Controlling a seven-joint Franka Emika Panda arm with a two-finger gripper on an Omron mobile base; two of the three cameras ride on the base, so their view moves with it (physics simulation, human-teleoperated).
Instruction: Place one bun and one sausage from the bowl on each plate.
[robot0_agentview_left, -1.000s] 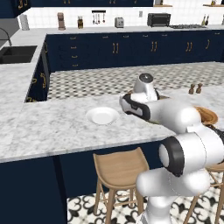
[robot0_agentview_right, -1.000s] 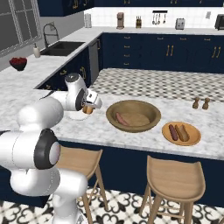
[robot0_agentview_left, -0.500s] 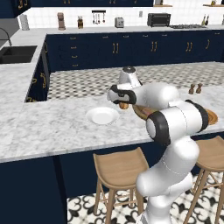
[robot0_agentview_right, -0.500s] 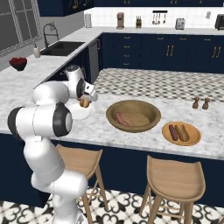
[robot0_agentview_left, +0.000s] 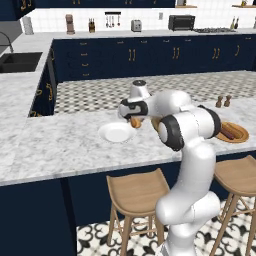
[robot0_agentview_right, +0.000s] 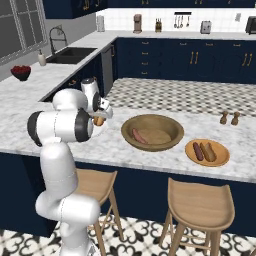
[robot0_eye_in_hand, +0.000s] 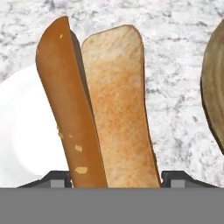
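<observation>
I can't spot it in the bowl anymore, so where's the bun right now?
The bun is held between the jaws of the gripper, above the counter between the white plate and the wooden bowl, just past the plate's edge.

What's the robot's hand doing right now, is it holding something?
Hand: closed on a split bun, carried above the edge of the white plate.

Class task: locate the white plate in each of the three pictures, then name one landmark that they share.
Left base view: white plate on the marble counter, left of centre, beside the hand.
Right base view: hidden behind the arm, cannot be placed.
Hand view: white plate at lower left, behind the bun.
Shared landmark: the bun.
</observation>
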